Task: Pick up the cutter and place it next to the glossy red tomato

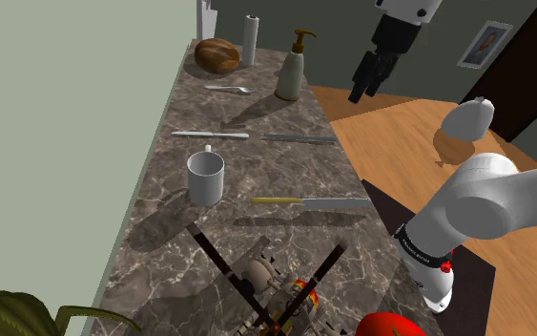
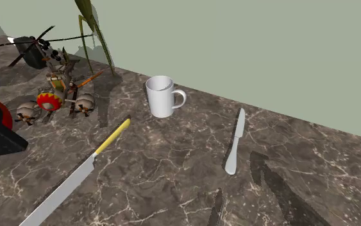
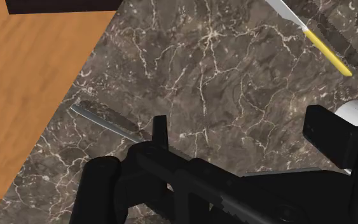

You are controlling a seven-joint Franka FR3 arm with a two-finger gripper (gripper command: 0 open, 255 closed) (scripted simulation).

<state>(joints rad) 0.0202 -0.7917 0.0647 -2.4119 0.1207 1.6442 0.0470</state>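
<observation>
Three knives lie on the dark marble counter (image 1: 257, 172). A long-bladed knife with a yellow handle (image 1: 309, 201) (image 2: 113, 136) (image 3: 327, 51) rests beside the white mug (image 1: 205, 177) (image 2: 161, 96). A dark serrated knife (image 1: 299, 138) (image 3: 104, 118) lies near the counter's edge, and a silver table knife (image 1: 209, 134) (image 2: 235, 144) lies beside it. The red tomato (image 1: 390, 326) (image 2: 2, 115) sits at the near corner, partly cut off. My gripper (image 1: 363, 88) (image 3: 241, 137) hangs open high above the counter's edge, over the dark serrated knife, holding nothing.
At the far end stand a bread loaf (image 1: 217, 54), a white roll (image 1: 251, 38), a soap dispenser (image 1: 292, 69) and a fork (image 1: 228, 89). A toy aircraft model (image 1: 276, 286) (image 2: 60, 90) sits near the tomato. Plant leaves (image 1: 9, 315) and wooden floor (image 1: 400, 134) border the counter.
</observation>
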